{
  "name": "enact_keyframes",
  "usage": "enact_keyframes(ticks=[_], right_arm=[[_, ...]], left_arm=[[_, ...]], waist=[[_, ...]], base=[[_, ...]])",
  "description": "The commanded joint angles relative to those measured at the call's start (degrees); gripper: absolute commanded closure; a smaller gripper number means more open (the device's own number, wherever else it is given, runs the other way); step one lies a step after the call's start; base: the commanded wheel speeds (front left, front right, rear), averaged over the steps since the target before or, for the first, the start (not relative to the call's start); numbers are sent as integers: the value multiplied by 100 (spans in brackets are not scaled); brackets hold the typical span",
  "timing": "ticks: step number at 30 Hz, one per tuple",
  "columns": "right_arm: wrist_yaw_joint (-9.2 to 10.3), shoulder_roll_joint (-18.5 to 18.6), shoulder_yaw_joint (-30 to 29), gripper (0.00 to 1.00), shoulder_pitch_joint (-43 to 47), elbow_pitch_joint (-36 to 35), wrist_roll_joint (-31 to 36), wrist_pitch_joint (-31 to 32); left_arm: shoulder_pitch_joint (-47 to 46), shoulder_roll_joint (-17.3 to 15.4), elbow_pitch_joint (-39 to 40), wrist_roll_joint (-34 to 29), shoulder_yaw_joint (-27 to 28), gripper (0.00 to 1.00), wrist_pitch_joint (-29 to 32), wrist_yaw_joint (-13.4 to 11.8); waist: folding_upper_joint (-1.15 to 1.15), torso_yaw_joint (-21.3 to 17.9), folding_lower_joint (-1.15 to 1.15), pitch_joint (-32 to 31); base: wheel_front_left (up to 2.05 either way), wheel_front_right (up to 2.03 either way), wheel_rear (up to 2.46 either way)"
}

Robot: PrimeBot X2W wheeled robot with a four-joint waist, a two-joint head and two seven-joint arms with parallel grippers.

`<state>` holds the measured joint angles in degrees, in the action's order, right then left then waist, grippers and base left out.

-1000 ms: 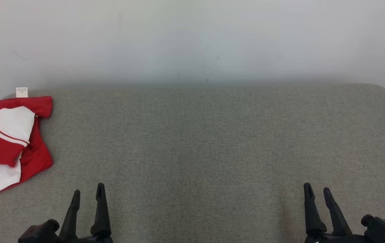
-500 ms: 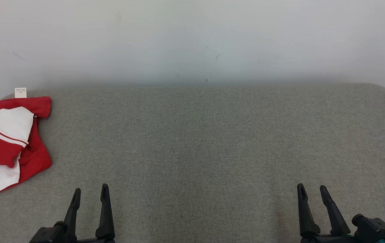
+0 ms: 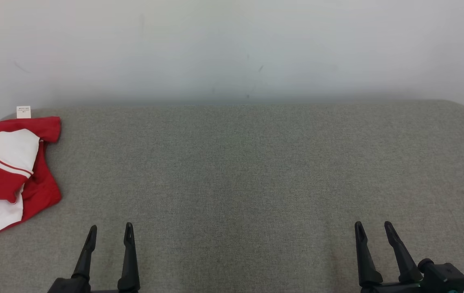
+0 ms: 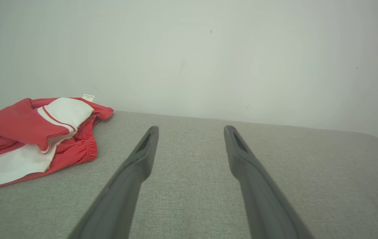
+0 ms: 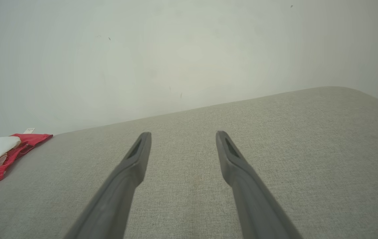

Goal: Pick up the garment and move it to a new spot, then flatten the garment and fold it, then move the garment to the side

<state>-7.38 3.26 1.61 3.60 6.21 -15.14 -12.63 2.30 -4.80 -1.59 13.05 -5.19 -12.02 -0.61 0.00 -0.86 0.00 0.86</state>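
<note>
The garment (image 3: 8,175), red with white panels, lies bunched in loose layers at the far left corner of the grey padded top (image 3: 236,171), close under the wall (image 3: 232,49), and the head view's left border cuts part of it off. The left gripper (image 3: 110,227) hovers at the near edge, jaws apart and empty, well apart from the cloth. The right gripper (image 3: 373,224) hovers at the near right, also spread and holding nothing. The likely trouble is a shallow pinch: catching only the top white flap would peel one layer up while the rest drags or spills over the left edge. Long fingers pressed low could also snag the soft top itself. The right arm is too far off to steady anything without a long reach across. The visible part of the garment seems to run from the far edge toward the near edge, leaning slightly. Its small white label (image 3: 23,112) sticks out at the wall end, and a gathered elastic edge (image 4: 89,149) faces right.
</note>
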Motion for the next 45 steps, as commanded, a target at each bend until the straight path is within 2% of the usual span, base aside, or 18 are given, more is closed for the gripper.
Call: enact_keyframes(ticks=[1, 27, 45], right_arm=[[-16, -8, -32, 0, -11, -46, 118, -52], [-20, -46, -311, 0, 133, 48, 910, -267], [-20, -44, -369, 0, 93, 99, 761, -252]], left_arm=[[49, -37, 63, -142, 1, 0, -57, 25], [380, 87, 169, -1125, 569, 0, -326, 303], [340, 172, 146, -1134, 778, 0, -323, 394]], waist=[[0, 1, 0, -5], [0, -28, 0, -83], [0, -49, 0, -88]], base=[[0, 0, 0], [0, 0, 0], [0, 0, 0]])
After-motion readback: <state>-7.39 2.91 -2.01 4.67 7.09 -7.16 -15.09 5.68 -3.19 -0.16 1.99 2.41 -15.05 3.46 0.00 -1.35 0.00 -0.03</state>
